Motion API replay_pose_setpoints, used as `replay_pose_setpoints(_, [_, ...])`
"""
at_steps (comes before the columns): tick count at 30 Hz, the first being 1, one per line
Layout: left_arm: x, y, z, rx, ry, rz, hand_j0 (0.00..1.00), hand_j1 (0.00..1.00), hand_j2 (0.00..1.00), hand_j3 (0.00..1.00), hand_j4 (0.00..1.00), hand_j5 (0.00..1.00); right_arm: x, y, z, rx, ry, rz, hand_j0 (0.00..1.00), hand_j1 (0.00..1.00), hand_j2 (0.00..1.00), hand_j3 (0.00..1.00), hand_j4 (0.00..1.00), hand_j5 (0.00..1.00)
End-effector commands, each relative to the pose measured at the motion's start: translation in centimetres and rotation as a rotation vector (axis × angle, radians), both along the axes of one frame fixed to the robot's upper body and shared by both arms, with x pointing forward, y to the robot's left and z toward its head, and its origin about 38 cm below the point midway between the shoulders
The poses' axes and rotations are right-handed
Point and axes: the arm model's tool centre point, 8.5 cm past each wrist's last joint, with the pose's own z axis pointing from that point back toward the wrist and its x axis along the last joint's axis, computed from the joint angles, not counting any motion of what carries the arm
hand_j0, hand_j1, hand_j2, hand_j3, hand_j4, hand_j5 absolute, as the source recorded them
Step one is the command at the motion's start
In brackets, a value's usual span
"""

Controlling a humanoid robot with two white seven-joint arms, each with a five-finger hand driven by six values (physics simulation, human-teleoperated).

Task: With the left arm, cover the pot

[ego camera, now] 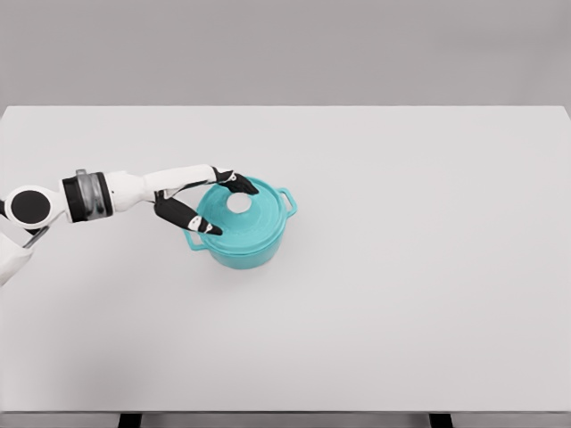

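Note:
A teal pot [243, 250] with two side handles stands on the white table [401, 267], left of the middle. Its teal lid [254, 221] with a white knob [239, 202] sits level on the pot's rim. My left hand [234, 209] reaches in from the left and lies over the lid's left part. Its dark fingers [239, 185] and thumb are spread open over the lid on either side of the knob, not clasping the lid. The right arm is out of view.
The left forearm [89, 196] stretches low over the table from the left edge. The table's far edge runs along the top, its front edge along the bottom.

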Motion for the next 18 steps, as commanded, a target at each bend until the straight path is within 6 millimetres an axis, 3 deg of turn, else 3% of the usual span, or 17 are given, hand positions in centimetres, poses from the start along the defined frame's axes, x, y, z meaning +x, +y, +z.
replay_pose_setpoints(1, [0.0,0.1,0.1,-0.001,0.002,0.003,0.88,0.88,0.88,0.88,0.88,0.88,0.0,0.0,0.0,0.001,-0.001,0.001,1.0,1.0,1.0,1.0,1.0,1.0])
replay_pose_setpoints(8, [0.1,0.1,0.4,-0.006,-0.002,0.002,0.93,0.93,0.93,0.93,0.93,0.93,0.0,0.0,0.0,0.001,-0.001,0.001,1.0,1.0,1.0,1.0,1.0,1.0])
replay_pose_setpoints(12, [0.1,-0.4,1.8,-0.026,-0.034,-0.019,0.93,0.93,0.93,0.93,0.93,0.93,0.0,0.0,0.0,0.001,-0.001,0.001,1.0,1.0,1.0,1.0,1.0,1.0])
replay_pose_setpoints(14, [0.2,2.5,4.0,-0.009,-0.092,0.004,1.0,1.0,1.0,1.0,1.0,1.0,0.0,0.0,0.0,0.001,-0.001,0.001,1.0,1.0,1.0,1.0,1.0,1.0])
replay_pose_setpoints(15, [0.0,6.9,6.8,-0.015,-0.155,0.065,1.0,1.0,1.0,1.0,1.0,1.0,0.0,0.0,0.0,0.001,-0.001,0.001,1.0,1.0,1.0,1.0,1.0,1.0])
replay_pose_setpoints(16, [-0.7,9.0,8.4,-0.022,-0.201,0.069,1.0,1.0,1.0,1.0,1.0,1.0,0.0,0.0,0.0,0.001,-0.001,0.001,1.0,1.0,1.0,1.0,1.0,1.0])
replay_pose_setpoints(17, [-2.1,12.2,9.1,-0.016,-0.213,0.085,1.0,1.0,1.0,1.0,1.0,1.0,0.0,0.0,0.0,0.001,-0.001,0.001,1.0,1.0,1.0,1.0,1.0,1.0])
replay_pose_setpoints(18, [-2.5,14.0,9.5,-0.007,-0.221,0.117,1.0,1.0,1.0,1.0,1.0,1.0,0.0,0.0,0.0,0.001,-0.001,0.001,1.0,1.0,1.0,1.0,1.0,1.0])
